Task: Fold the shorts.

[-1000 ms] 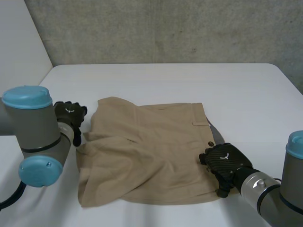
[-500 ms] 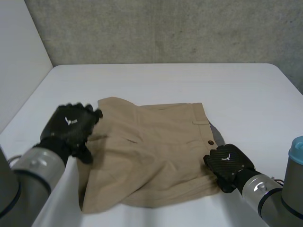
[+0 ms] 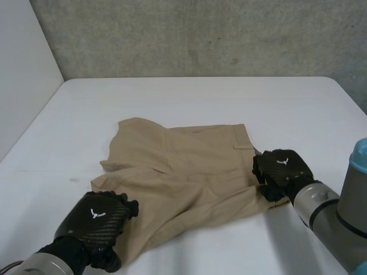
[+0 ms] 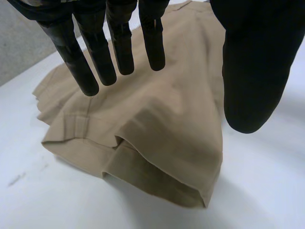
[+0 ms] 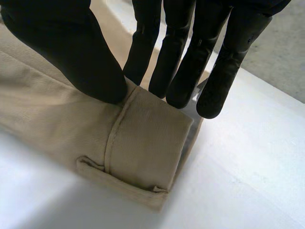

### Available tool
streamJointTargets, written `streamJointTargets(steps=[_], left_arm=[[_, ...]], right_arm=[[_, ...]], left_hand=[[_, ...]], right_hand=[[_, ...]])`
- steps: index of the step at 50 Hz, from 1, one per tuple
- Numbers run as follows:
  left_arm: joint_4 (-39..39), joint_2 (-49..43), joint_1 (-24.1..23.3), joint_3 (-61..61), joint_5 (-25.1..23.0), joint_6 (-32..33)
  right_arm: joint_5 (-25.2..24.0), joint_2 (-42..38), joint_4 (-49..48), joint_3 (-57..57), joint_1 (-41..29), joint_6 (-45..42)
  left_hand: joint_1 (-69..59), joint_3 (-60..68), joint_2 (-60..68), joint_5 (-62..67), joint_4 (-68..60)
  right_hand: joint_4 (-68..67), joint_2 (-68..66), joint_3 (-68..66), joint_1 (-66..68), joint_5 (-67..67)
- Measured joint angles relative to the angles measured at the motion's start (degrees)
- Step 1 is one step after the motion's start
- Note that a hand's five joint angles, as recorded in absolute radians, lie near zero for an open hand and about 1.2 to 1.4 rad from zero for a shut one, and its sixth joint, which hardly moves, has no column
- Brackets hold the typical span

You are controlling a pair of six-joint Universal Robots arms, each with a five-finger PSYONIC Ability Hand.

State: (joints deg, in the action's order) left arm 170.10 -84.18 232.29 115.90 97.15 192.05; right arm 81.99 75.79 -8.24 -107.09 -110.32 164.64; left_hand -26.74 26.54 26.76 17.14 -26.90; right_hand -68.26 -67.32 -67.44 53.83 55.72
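Toward the near left corner of the white table [image 3: 200, 97], the left hand [image 3: 97, 220] is seen above the near left corner of the tan shorts [image 3: 183, 172], over a leg hem. Its fingers [image 4: 121, 47] are held straight and apart from the thumb, and no cloth is caught between them. Whether the fingertips touch the cloth cannot be told.

The shorts are spread across the middle of the table, somewhat rumpled. The leg openings are turned to the table's left edge and the waistband to its right edge.

At the waistband's near corner, the cloth is pinched by the right hand [image 3: 282, 172]. The thumb is pressed onto the top of the band, and the fingers [image 5: 178, 71] are set against its far side. A belt loop [image 5: 90, 168] is seen on the band just beside the thumb.
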Motion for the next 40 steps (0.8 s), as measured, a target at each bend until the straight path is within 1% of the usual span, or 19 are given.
streamJointTargets(steps=[5, 16, 24, 28, 29, 32, 34, 35, 37, 38, 40], left_arm=[[0.24, -2.65, -0.24, 0.1, 0.28, -0.81], [1.3, -9.29, -0.24, -0.04, 2.66, -1.25], [5.17, -12.91, -0.16, -0.71, 5.16, -1.25], [6.27, -15.31, -0.15, -1.33, 6.14, -1.24], [6.42, -15.91, -0.16, -1.48, 6.26, -1.24], [6.68, -17.41, -0.24, -1.81, 6.41, -1.24], [6.87, -18.43, -0.46, -2.01, 6.46, -1.24], [7.03, -18.91, -0.69, -2.15, 6.51, -1.24], [7.17, -19.2, -0.88, -2.25, 6.58, -1.24], [7.45, -19.34, -1.17, -2.39, 6.81, -1.24], [7.99, -19.21, -1.59, -2.63, 7.37, -1.24]], right_arm=[[0.58, -1.22, -0.04, 2.49, -0.3, 3.24], [0.64, -2.95, -0.29, 4.78, -1.14, 5.48], [0.77, -4.23, -0.23, 6.11, -1.76, 6.96], [0.81, -4.31, -0.21, 6.18, -1.76, 7.0], [0.81, -4.3, -0.22, 6.17, -1.75, 7.0], [0.85, -4.25, -0.25, 6.1, -1.7, 7.01], [0.96, -4.17, -0.27, 6.06, -1.67, 6.99], [1.11, -4.09, -0.27, 6.03, -1.65, 6.96], [1.24, -4.02, -0.27, 6.0, -1.64, 6.93], [1.42, -3.93, -0.27, 5.95, -1.64, 6.88], [1.58, -3.85, -0.28, 5.91, -1.63, 6.83]], left_hand=[[-0.61, 0.84, 0.65, 0.6, -0.83], [-0.61, 0.84, 0.65, 0.58, -0.81], [-0.72, 0.96, 0.77, 0.69, -0.91], [-2.84, 2.81, 2.64, 2.36, -2.68], [-7.95, 7.28, 7.33, 6.53, -7.1], [-9.92, 9.44, 9.32, 8.48, -9.21], [-13.3, 13.07, 13.24, 12.0, -12.72], [-21.47, 21.67, 21.24, 19.87, -20.59], [-21.47, 21.67, 21.24, 19.87, -20.59], [-29.98, 29.75, 29.46, 28.8, -29.53], [-31.1, 30.93, 31.14, 29.99, -30.75]], right_hand=[[0.0, 0.0, 0.0, 0.0, 0.0], [0.0, 0.0, 0.0, 0.0, 0.0], [0.0, 0.0, 0.0, 0.0, 0.6], [0.0, 0.0, 0.0, 0.0, 0.6], [0.0, 0.0, 0.0, 0.0, 0.6], [0.0, 0.0, 0.0, 0.0, 0.6], [0.0, 0.0, 0.0, 0.0, 0.6], [0.0, 0.0, 0.0, 0.0, 0.6], [0.0, 0.0, 0.0, 0.0, 0.6], [0.01, 0.0, 0.0, 0.0, 0.6], [0.01, 0.0, 0.0, 0.0, 0.6]])
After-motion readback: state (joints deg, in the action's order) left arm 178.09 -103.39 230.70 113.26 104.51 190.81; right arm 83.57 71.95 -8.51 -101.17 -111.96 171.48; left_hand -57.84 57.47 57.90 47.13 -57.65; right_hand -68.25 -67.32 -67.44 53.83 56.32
